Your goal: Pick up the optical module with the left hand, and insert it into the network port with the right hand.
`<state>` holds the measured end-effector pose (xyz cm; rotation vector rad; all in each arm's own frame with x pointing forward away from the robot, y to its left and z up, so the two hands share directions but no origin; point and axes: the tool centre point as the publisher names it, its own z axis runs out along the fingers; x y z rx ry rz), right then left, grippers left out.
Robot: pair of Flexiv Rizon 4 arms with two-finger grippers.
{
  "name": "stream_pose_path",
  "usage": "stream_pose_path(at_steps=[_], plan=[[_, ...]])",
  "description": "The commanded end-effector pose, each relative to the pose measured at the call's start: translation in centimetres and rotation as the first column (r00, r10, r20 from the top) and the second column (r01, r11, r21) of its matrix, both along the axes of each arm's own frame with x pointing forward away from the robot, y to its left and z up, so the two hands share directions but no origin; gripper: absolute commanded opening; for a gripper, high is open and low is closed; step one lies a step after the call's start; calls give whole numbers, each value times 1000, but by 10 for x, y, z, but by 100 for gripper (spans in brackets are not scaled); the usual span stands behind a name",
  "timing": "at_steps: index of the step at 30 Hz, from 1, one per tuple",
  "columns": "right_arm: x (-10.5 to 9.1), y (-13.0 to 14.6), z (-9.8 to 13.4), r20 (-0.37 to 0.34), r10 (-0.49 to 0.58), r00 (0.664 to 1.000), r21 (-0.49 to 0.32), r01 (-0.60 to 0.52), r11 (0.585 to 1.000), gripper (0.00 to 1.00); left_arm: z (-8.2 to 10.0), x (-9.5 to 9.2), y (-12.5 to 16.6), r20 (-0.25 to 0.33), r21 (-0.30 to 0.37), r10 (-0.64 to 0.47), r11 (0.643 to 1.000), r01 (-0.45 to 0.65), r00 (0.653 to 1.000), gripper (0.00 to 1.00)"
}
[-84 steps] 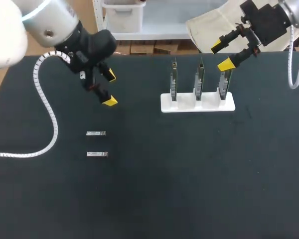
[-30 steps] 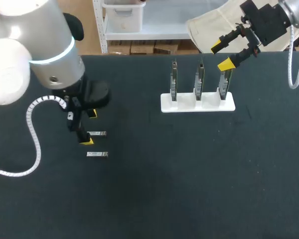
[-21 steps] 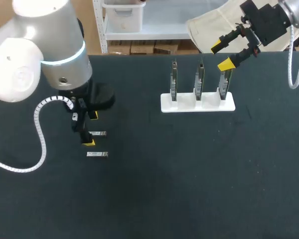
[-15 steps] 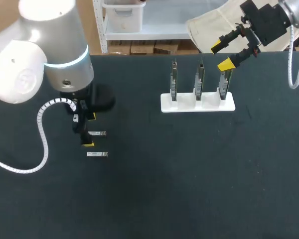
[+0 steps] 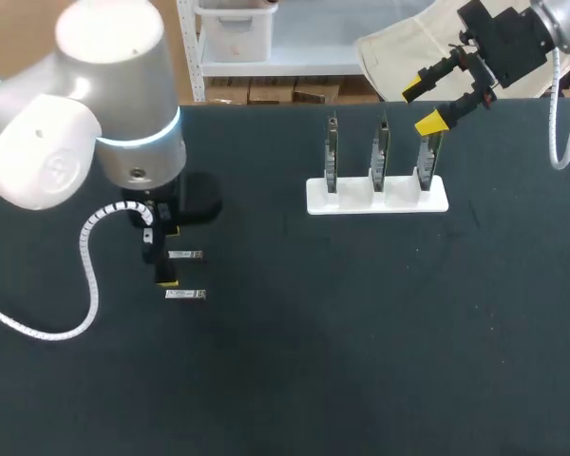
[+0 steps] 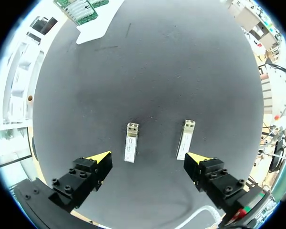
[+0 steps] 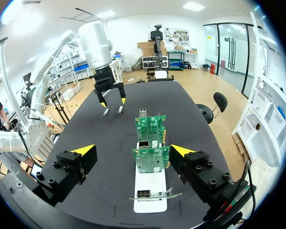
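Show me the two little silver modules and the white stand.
Farther module (image 5: pixel 183 255), head view, its middle.
Nearer module (image 5: pixel 185 294), head view, its middle.
White stand (image 5: pixel 355 198), head view, bare front edge.

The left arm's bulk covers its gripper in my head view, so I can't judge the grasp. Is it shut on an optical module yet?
Observer: No. The left wrist view shows the left gripper open wide. The far optical module and the near optical module both lie flat on the table, ungripped.
Operator: Which one is it lined up on?
Observer: Neither squarely. The far optical module lies a little off the midline between the fingers. The near optical module lies just ahead of one fingertip.
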<state>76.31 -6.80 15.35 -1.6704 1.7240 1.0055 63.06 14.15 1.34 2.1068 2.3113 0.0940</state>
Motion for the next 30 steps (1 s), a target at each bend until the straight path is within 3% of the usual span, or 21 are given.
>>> stream_pose_path(at_steps=[1, 30], plan=[[0, 0, 0, 1, 0, 1000, 2, 0, 1000, 100, -2, 4, 3, -5, -1, 4, 1000, -4, 1000, 100], [0, 0, 0, 1, 0, 1000, 2, 0, 1000, 100, -19, 16, 5, -43, -13, 48, 999, -49, 998, 100]])
